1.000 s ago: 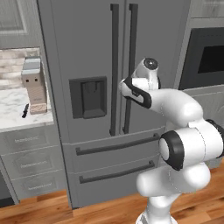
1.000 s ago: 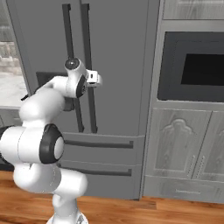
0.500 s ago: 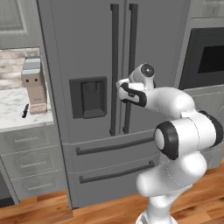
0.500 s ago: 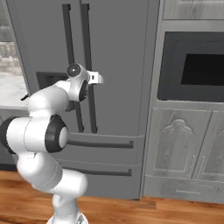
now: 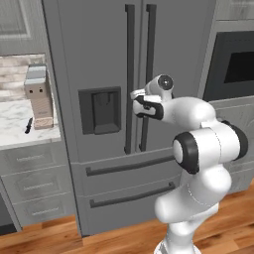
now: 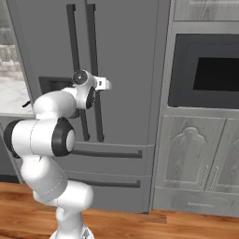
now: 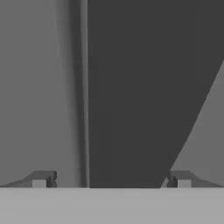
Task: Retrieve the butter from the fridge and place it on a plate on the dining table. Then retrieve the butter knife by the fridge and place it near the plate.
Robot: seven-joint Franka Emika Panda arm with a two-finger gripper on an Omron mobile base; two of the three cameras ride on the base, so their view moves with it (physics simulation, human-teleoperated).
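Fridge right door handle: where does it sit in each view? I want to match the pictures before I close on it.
Left base view: right door handle, the right-hand dark bar, upper centre.
Right base view: the right-hand of two dark bars, upper left.
Hand view: wide dark band, centre, above the open gripper.
Shared landmark: the door seam just left of it.

End effector (image 5: 135,101) against closed fridge (image 5: 99,54) handles.
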